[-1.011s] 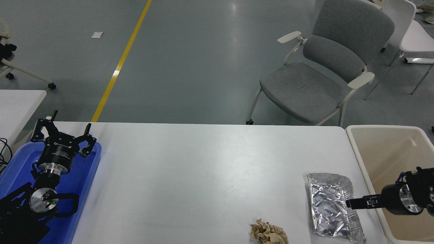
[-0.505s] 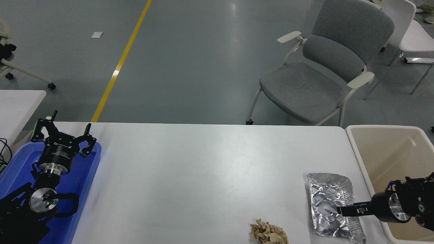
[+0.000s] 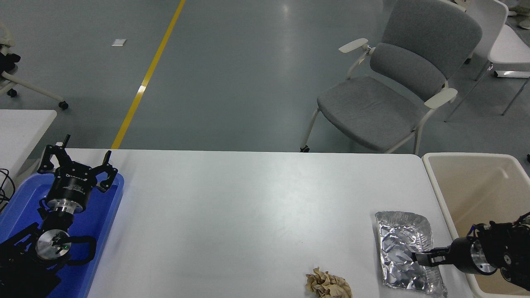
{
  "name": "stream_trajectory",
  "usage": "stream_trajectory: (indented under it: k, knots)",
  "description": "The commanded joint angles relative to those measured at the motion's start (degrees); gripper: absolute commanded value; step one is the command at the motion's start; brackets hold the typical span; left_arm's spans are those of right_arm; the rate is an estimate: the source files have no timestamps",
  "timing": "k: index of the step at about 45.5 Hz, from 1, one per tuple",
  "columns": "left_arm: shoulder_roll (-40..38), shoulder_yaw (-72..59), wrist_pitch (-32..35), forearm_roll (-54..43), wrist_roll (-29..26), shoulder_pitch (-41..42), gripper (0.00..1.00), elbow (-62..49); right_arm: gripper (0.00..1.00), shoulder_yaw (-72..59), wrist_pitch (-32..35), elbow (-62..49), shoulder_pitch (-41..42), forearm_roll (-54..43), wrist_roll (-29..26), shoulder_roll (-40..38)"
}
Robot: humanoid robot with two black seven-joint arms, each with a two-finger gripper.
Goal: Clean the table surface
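Foil tray (image 3: 403, 252) on the table surface (image 3: 248, 207) under right gripper (image 3: 419, 257).

Crumpled foil tray (image 3: 408, 253) lies flat at the right end of the white top, just beside a beige bin (image 3: 439, 194) that stands off that end; a wad of crumpled brown paper (image 3: 328, 284) sits near the front edge, left of the foil and apart from it. Blue tray (image 3: 108, 209) at the left end, with the corner of a second white tabletop (image 3: 22, 128) behind it. On the grey floor beyond: a grey padded chair with cream armrests (image 3: 397, 82), a white chair (image 3: 507, 45) behind it at upper right, a yellow floor line (image 3: 147, 76) running diagonally, and a small white scrap (image 3: 119, 42).
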Motion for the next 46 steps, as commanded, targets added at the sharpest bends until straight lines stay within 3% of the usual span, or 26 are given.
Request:
stream_trajectory:
  k: [1,24,46]
  knots:
    - [0.0,0.0,0.0,0.0,0.0,0.0,1.00,0.0,0.00,-1.3,0.1,-1.0,-0.1,0.2,0.1,0.2]
    - [0.0,0.0,0.0,0.0,0.0,0.0,1.00,0.0,0.00,-1.3,0.1,-0.9,0.5,0.5,0.4,0.2]
    - [0.0,0.0,0.0,0.0,-0.1,0.0,1.00,0.0,0.00,-1.3,0.5,1.8,6.5,1.1,3.7,-0.8]
